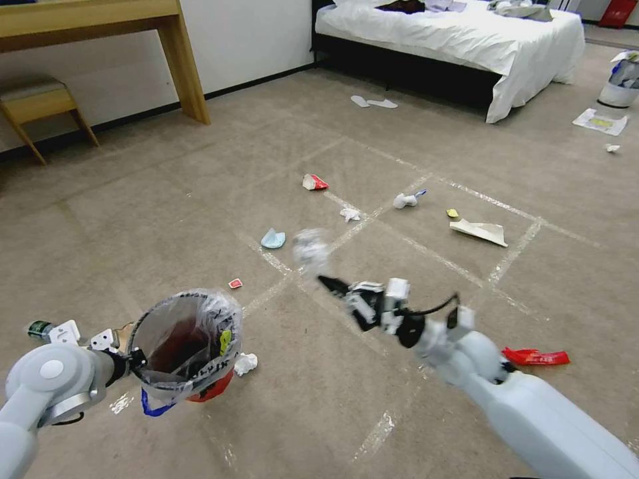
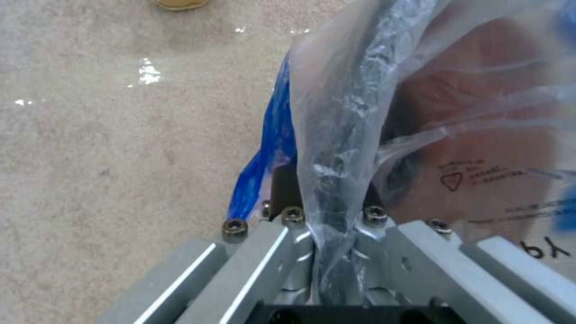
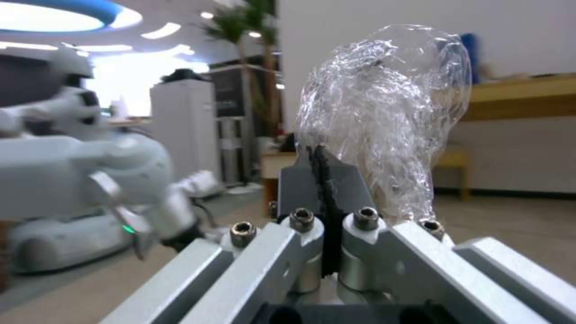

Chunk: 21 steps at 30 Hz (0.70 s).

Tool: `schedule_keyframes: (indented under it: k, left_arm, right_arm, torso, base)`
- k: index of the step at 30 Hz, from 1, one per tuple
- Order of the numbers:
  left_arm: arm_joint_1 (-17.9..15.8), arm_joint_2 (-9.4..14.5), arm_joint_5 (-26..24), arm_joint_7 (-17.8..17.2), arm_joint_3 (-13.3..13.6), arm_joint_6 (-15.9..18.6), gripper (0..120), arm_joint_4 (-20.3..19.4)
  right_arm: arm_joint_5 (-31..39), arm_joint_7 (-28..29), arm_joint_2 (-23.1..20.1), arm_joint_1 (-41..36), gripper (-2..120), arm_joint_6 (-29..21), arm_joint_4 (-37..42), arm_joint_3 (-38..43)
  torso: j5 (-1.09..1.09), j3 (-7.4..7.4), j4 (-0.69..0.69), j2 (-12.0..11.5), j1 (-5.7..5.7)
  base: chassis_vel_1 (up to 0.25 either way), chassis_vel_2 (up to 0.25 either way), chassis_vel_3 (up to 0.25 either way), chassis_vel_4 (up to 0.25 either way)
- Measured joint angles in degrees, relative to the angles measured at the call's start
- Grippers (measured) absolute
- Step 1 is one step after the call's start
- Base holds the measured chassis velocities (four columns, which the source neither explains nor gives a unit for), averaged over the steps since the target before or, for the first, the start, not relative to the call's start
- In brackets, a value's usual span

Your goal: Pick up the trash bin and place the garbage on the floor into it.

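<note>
My left gripper [image 1: 131, 360] is shut on the rim of the small red trash bin [image 1: 190, 342], held upright just above the floor [image 1: 166, 219]. In the left wrist view the left gripper [image 2: 332, 211] pinches the bin's rim together with its clear bag [image 2: 360, 90]. My right gripper [image 1: 331, 284] is raised over the carpet, right of the bin, shut on a crumpled wad of clear plastic [image 1: 311, 249]. The right wrist view shows the right gripper [image 3: 324, 157] closed, the wad [image 3: 384, 117] bulging at its tips. Garbage lies around: a light-blue mask [image 1: 272, 238], a red-and-white carton [image 1: 315, 182], tissues [image 1: 349, 214], a red wrapper [image 1: 536, 357].
More litter: a tissue [image 1: 245, 363] beside the bin, a small red scrap [image 1: 235, 283], folded paper [image 1: 479, 230]. White slippers [image 1: 373, 102] lie before the bed [image 1: 466, 40]. A wooden table [image 1: 180, 60] and stool [image 1: 40, 103] stand far left, a taller white bin [image 1: 622, 83] far right.
</note>
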Motion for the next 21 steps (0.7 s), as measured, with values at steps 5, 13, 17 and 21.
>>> schedule_keyframes:
  k: [5,13,17,21]
  left_arm:
    - [1.2,-1.0,0.5,0.0,-0.8,0.0,1,0.0]
    - [0.5,-1.8,0.9,0.1,-0.5,0.0,1,1.5]
    - [0.3,-2.0,1.0,0.3,-0.4,0.0,1,2.1]
    - [0.2,-2.0,1.1,0.5,-0.4,0.1,1,2.2]
  right_arm:
    - [1.0,-1.9,2.9,9.7,0,0.0,-3.8,-9.4]
    - [2.9,-1.7,10.5,19.6,0,0.1,-9.0,-20.5]
    - [2.9,-1.8,14.8,21.5,0,0.1,-10.9,-23.6]
    - [2.8,-1.7,17.5,21.9,0,0.2,-12.4,-25.1]
  torso:
    - [0.0,0.0,0.05,0.0,0.0]
    - [0.0,0.0,0.01,0.0,0.0]
    - [0.0,0.0,0.03,0.0,0.0]
    - [0.0,0.0,0.03,0.0,0.0]
  base:
    - [0.0,0.0,0.0,0.0]
    - [0.0,0.0,0.0,0.0]
    - [0.0,0.0,0.0,0.0]
    - [0.0,0.0,0.0,0.0]
